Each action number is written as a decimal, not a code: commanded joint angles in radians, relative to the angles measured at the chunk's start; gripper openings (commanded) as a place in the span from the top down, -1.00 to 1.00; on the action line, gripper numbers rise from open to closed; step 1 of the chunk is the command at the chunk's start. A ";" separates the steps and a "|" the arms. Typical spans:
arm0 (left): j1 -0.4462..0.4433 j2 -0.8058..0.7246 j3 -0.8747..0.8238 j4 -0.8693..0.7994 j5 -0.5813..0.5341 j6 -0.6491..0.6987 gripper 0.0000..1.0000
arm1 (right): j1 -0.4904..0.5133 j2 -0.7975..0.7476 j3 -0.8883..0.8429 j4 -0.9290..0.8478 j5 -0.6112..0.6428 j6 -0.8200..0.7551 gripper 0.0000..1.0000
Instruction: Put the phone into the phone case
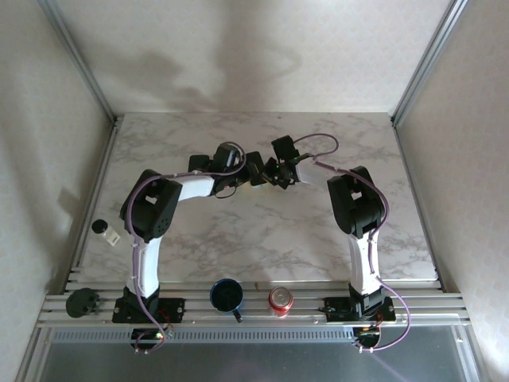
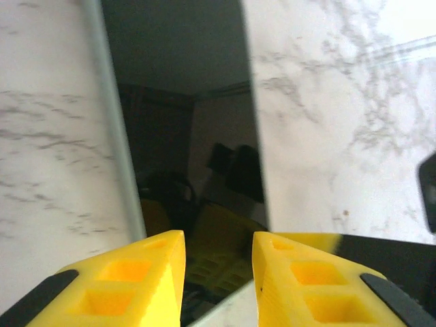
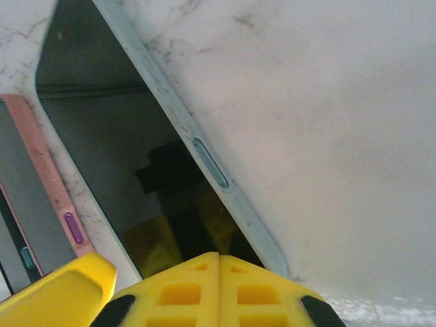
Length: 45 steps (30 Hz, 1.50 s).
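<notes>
The phone (image 2: 184, 102) lies flat on the marble table (image 1: 262, 239), its glossy black screen facing up. A pale blue-grey rim (image 3: 211, 163) with a long side button runs along its edge; it looks like the phone case. My left gripper (image 2: 218, 266) hovers over the phone's near end, its yellow fingers apart with nothing between them. My right gripper (image 3: 218, 257) is shut, fingertips together over the screen (image 3: 116, 136). In the top view both grippers, left (image 1: 248, 169) and right (image 1: 274, 173), meet at mid-table and leave most of the phone in view.
A pink edge (image 3: 51, 184) with a purple button lies beside the phone. A blue mug (image 1: 227, 294), a red can (image 1: 280, 299) and a black round object (image 1: 81, 302) stand along the near rail. A small bottle (image 1: 103, 229) lies at the left edge.
</notes>
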<state>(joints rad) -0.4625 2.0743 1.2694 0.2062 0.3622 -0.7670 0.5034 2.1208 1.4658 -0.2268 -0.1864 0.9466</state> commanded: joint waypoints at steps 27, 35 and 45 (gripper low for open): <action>0.267 -0.875 -0.485 -0.105 -0.618 0.443 -0.99 | -0.239 -0.817 -0.602 0.041 0.258 -0.686 -0.98; 0.416 -0.903 -0.687 0.173 -0.652 0.532 -1.00 | -0.358 -0.886 -0.773 0.223 0.399 -0.772 -0.98; 0.489 -0.830 -0.819 0.407 -0.585 0.629 -1.00 | -0.420 -0.762 -0.853 0.448 0.407 -0.810 -0.98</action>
<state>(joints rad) 0.0025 1.2331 0.4774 0.4740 -0.2611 -0.1806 0.0875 1.3289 0.6380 0.0971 0.1913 0.1703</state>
